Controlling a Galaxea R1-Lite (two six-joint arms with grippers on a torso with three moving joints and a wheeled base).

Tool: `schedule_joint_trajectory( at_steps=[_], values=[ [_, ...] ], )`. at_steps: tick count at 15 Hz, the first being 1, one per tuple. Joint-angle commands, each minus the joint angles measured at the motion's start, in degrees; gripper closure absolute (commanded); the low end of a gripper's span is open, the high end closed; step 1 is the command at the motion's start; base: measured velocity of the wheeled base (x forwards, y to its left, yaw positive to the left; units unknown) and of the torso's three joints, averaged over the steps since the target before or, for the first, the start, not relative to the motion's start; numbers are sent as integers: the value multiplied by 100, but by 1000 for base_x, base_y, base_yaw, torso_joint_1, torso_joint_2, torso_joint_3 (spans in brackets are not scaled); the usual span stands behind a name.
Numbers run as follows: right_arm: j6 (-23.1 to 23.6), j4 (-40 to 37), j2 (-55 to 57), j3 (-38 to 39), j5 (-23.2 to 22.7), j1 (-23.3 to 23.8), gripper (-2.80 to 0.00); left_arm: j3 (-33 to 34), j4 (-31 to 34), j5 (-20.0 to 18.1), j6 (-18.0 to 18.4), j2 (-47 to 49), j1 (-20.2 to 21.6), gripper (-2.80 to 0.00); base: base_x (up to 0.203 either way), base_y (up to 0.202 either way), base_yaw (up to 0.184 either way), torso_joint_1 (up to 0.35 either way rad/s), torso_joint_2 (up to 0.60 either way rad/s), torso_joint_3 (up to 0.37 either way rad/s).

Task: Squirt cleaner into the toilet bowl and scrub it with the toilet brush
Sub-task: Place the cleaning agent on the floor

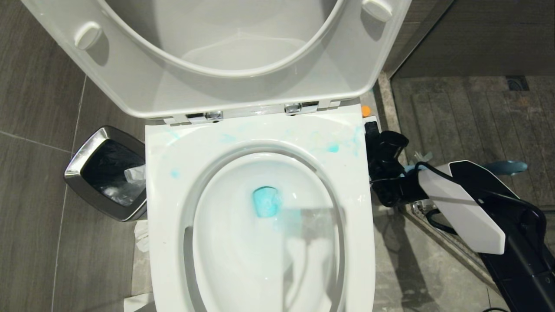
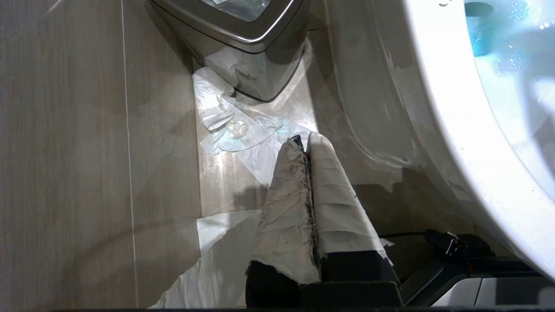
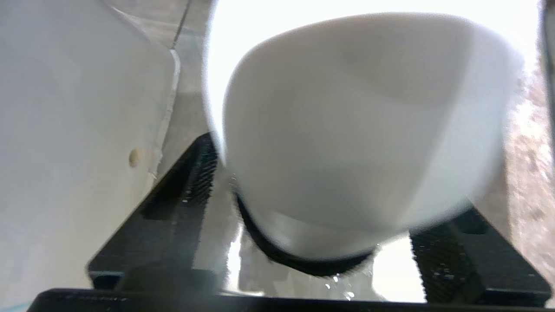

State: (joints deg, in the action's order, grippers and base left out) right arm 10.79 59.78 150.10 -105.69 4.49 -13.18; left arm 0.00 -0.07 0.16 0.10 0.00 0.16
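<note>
glossy ceramic toilet bowl (image 1: 260,268), shiny steel-rimmed bin (image 1: 86,151), matt floor tiles (image 1: 39,216)

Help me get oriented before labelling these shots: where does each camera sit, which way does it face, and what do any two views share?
Head view: on the head, looking down into the toilet bowl; right arm shows beside it.
Left wrist view: behind the shut left gripper, facing floor, waste bin and bowl side.
Right wrist view: behind the right gripper, its fingers spread around the white cleaner bottle.
Head and left wrist views share the bowl's blue liquid and the bin.
</note>
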Motion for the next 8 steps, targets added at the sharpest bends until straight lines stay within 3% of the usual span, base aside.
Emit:
schedule_joint_trajectory(
  at_steps=[1, 4, 8],
  values=[
    [-13, 56, -212, 281, 49, -2, -280, 0, -1, 2, -1, 0, 2, 0, 0, 0, 0, 0, 0, 0],
    [-58, 40, -680, 1011, 151, -8, -280, 0, -1, 2, -1, 0, 2, 0, 0, 0, 0, 0, 0, 0],
    [-322, 12, -1829, 2594, 416, -9, -280, 0, -1, 2, -1, 5, 2, 0, 0, 0, 0, 0, 0, 0]
  ],
)
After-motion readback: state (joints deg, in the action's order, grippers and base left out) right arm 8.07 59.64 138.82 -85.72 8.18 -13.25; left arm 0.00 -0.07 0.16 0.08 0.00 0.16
